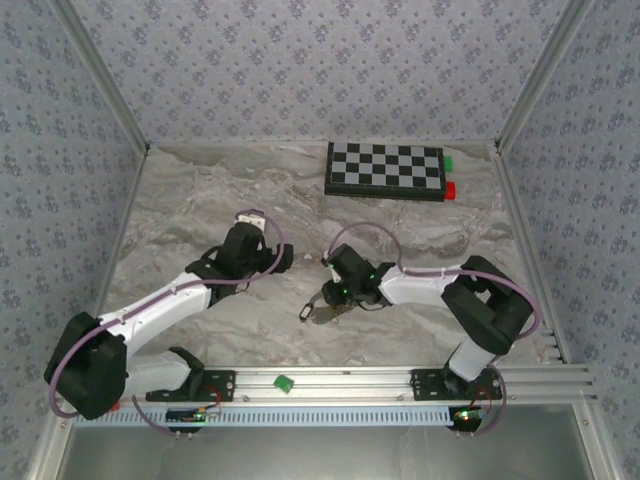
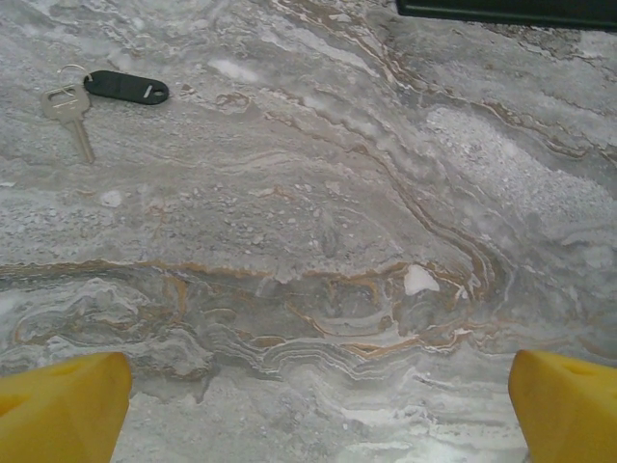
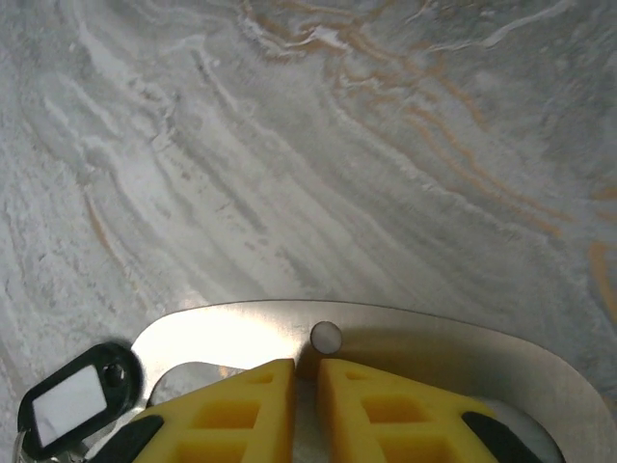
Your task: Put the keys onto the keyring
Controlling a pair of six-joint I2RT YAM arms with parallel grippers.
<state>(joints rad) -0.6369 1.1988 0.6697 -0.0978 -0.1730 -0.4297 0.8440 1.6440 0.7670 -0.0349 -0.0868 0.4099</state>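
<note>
My right gripper (image 3: 308, 371) is shut: its yellow fingers (image 3: 231, 405) stand a thin slit apart, tips on a flat silver metal piece (image 3: 415, 338) with a small round hole. I cannot tell whether this piece is a key or the keyring. A black tag with a white label (image 3: 72, 410) hangs at its left. From above, the right gripper (image 1: 330, 297) is at mid-table over this piece (image 1: 328, 312). My left gripper (image 2: 318, 395) is open over bare marble, left of it (image 1: 285, 257). A silver key (image 2: 69, 111) on a thin ring (image 2: 72, 69) with a black tag (image 2: 125, 88) lies far ahead of the left gripper.
A checkerboard (image 1: 385, 168) lies at the back right, with a green block (image 1: 449, 162) and a red block (image 1: 451, 188) at its right end. Another green block (image 1: 285, 383) sits on the front rail. Patterned walls close in the table on three sides.
</note>
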